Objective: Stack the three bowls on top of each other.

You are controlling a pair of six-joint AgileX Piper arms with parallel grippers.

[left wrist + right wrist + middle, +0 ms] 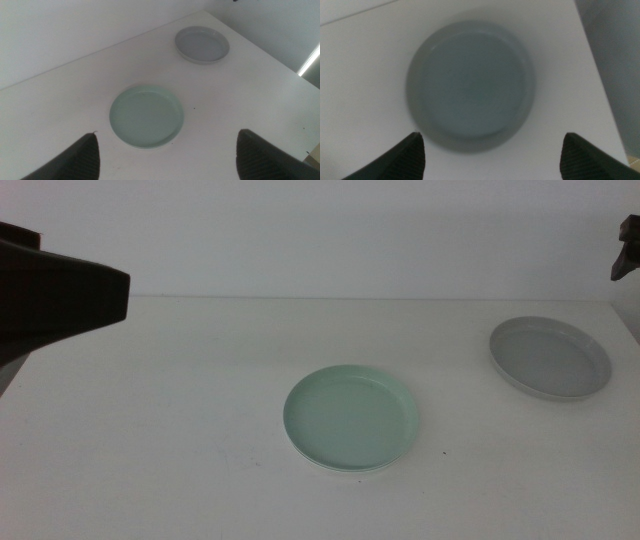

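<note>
We saw two of the bowls on the white table (pixel 180 430). The mint green bowl (pixel 351 418) lay flat near the middle of the table, right way up and with nothing in it. The light grey bowl (pixel 549 357) sat well apart from it, farther back and toward the right edge of the table, also upright and bare. We could not find a white bowl in any view.

The left gripper (pixel 165 150) hung above the table on the left side, its dark body entering the middle view from the left edge. Through its wrist camera we saw both jaws spread wide with nothing between them, the mint green bowl below and the grey one beyond it.

The right gripper (pixel 492 150) hovered over the light grey bowl, which looked blurred in its wrist view. Its jaws also stood wide apart and held nothing. In the middle view only a dark piece of that arm showed at the upper right edge.
</note>
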